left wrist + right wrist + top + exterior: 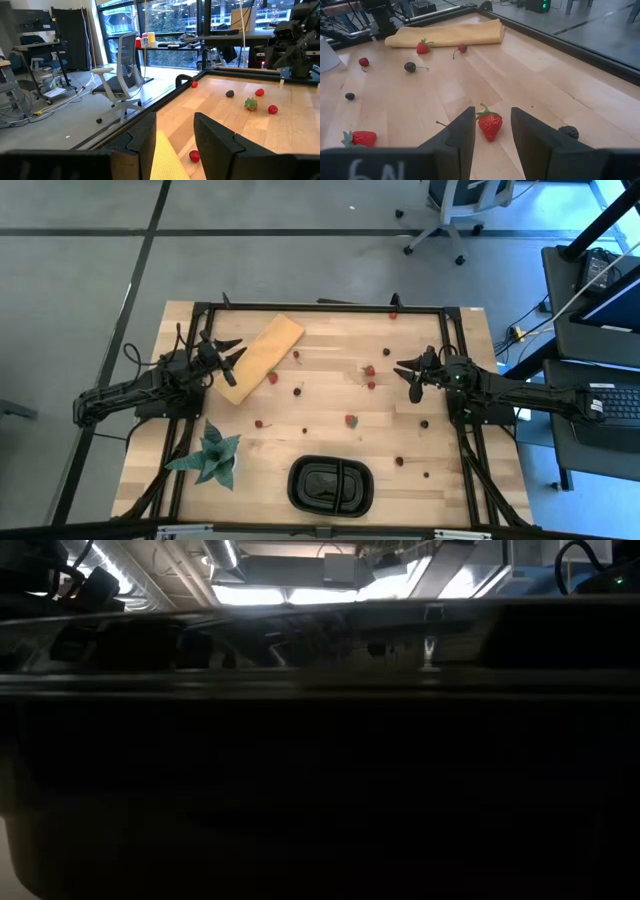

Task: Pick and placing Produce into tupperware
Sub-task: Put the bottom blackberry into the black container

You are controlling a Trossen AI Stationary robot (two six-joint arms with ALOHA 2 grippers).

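Right gripper [491, 145] hovers low over counter [330, 435], fingers parted, empty. Strawberry [489, 125] lies straight ahead between the fingertips, leafy cap pointing away. Tupperware [331, 484] sits at the near edge, well apart. Left gripper [175, 145] waits open over the yellow cloth [260, 358].

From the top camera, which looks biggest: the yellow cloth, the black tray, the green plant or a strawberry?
1. Black tray and yellow cloth: too alike to rank.
2. Green plant.
3. Strawberry, by far the smallest.
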